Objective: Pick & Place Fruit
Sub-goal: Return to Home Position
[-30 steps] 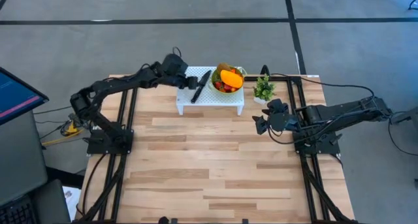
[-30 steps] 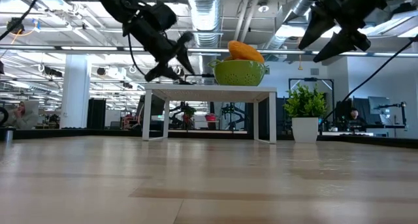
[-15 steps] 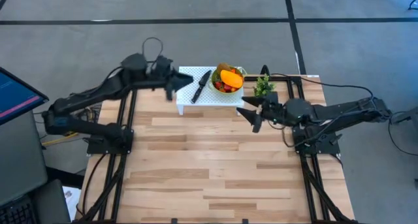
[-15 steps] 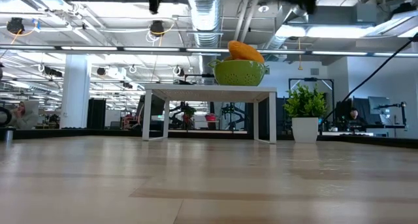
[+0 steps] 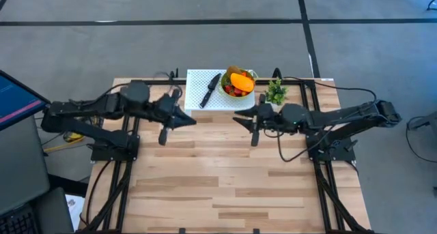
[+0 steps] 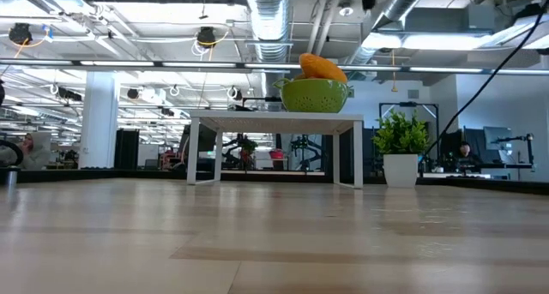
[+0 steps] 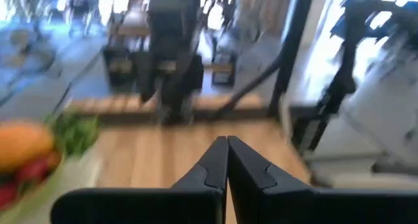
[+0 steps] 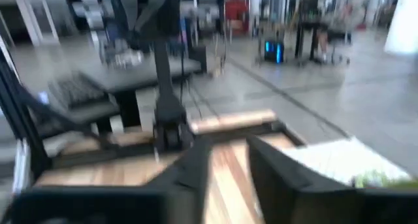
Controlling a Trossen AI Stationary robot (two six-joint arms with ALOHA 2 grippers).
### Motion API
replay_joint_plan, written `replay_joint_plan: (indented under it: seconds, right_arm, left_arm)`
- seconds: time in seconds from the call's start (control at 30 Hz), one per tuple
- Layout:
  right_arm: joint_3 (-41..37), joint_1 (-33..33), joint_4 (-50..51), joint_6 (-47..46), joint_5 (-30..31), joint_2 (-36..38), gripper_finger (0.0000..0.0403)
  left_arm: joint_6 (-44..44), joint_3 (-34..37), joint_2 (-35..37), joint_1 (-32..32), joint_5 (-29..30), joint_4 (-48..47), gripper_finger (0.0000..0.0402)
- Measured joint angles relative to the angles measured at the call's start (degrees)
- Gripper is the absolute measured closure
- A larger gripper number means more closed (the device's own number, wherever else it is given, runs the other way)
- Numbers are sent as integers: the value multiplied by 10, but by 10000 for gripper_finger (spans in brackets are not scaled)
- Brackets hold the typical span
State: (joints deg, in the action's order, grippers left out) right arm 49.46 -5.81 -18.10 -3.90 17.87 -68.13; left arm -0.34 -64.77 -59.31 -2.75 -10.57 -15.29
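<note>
The fruit (image 5: 239, 82) is piled in a green bowl (image 6: 315, 95): an orange mango (image 6: 322, 67) lies on top, with small red pieces (image 5: 232, 91) beside it. The bowl stands on a small white stand (image 5: 205, 101) at the table's far edge. My left gripper (image 5: 189, 120) hovers shut in front of the stand's left end, pointing level toward the table's right. Its fingers (image 7: 226, 160) meet with nothing between them. My right gripper (image 5: 244, 126) hovers in front of the bowl, pointing level toward the left. A gap shows between its fingers (image 8: 228, 165), and nothing is in it.
A slim black knife (image 5: 210, 89) lies on the white stand left of the bowl. A small green potted plant (image 5: 276, 92) stands to the right of the stand. Bare wooden tabletop (image 5: 225, 172) stretches from the grippers to the near edge.
My left gripper has drawn back from the knife on the stand, gone toward the near edge and up out of the low view, rolled, and shut. My right gripper has swung from beside the plant toward the table's left, tipping from pointing down to level.
</note>
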Motion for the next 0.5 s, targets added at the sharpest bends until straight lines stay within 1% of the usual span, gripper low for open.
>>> replay_joint_plan:
  seconds: [0.07,0.1,0.13,0.17,0.27,0.33,0.43,0.5]
  right_arm:
    - [1,-1,47,-3,0,-1,343]
    - [-1,-2,64,-4,0,1,370]
    - [-8,-5,80,-4,0,7,386]
    - [-14,-9,92,-4,0,13,391]
    - [-36,-22,112,-5,0,43,377]
    - [-60,-29,120,-6,0,65,376]
    - [-106,-32,133,-7,0,100,391]
    - [-141,-32,130,-18,0,130,399]
  left_arm:
    - [12,7,7,17,42,-47,401]
    - [19,24,18,26,62,-55,401]
    - [28,46,31,35,76,-48,401]
    - [34,71,48,42,82,-32,401]
    - [43,157,108,48,82,14,402]
    - [47,216,155,46,82,42,401]
    - [59,296,230,31,82,85,401]
    - [53,336,279,18,77,94,401]
